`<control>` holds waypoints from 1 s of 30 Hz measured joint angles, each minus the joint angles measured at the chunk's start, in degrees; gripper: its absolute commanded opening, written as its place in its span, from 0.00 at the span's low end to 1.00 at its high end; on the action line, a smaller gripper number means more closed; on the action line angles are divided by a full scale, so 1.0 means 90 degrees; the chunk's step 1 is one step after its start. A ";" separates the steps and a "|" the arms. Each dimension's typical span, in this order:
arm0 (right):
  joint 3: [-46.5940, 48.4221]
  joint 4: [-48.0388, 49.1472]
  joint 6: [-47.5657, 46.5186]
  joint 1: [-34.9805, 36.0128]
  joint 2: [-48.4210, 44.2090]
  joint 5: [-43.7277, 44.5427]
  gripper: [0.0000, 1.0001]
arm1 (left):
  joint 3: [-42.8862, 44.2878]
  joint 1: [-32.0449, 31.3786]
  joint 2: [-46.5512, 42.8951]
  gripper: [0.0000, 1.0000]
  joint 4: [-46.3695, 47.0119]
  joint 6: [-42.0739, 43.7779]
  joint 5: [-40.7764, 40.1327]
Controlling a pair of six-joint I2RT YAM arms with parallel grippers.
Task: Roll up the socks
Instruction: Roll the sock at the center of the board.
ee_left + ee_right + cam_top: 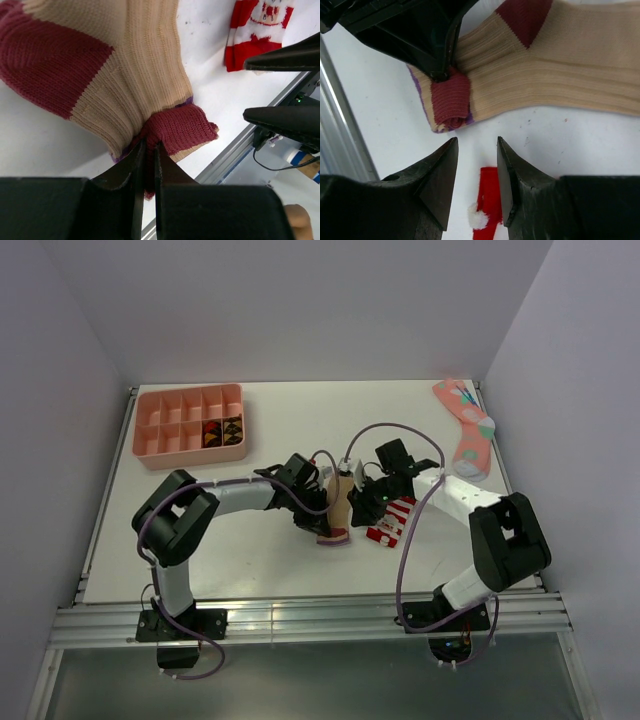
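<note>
between the arms, seen from above, the tan sock [340, 502] lies lengthwise away from the bases, with the striped sock [392, 522] just to its right. at the left wrist, the left gripper [150, 150] is clamped on the tan sock's rolled red end. from the right wrist, the right gripper [477, 150] is spread and empty, with that roll just ahead.

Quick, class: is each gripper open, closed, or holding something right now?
Left gripper: closed, pinching the tan sock at its rolled end.
Right gripper: open, holding nothing.

top external: overhead from near edge, whole table [330, 420] | wrist views: close, facing each other | shared: tan sock [135, 60]
</note>
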 measured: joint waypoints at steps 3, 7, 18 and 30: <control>-0.0017 0.0209 -0.0068 0.0134 -0.0029 0.0172 0.44 | 0.0066 0.0058 0.0049 0.00 -0.0148 0.0017 0.0112; -0.0085 0.0391 -0.0102 0.0219 -0.0058 0.0279 0.44 | 0.0068 0.0090 0.0049 0.00 -0.0245 0.0036 0.0168; -0.0891 0.1188 -0.0121 0.0381 -0.1200 0.0245 0.43 | 0.0168 0.0102 0.0131 0.00 -0.0372 0.0109 0.0248; -0.0913 0.1090 -0.0520 0.0539 -0.0860 0.0107 0.42 | 0.0211 0.0109 0.0158 0.00 -0.0423 0.0160 0.0272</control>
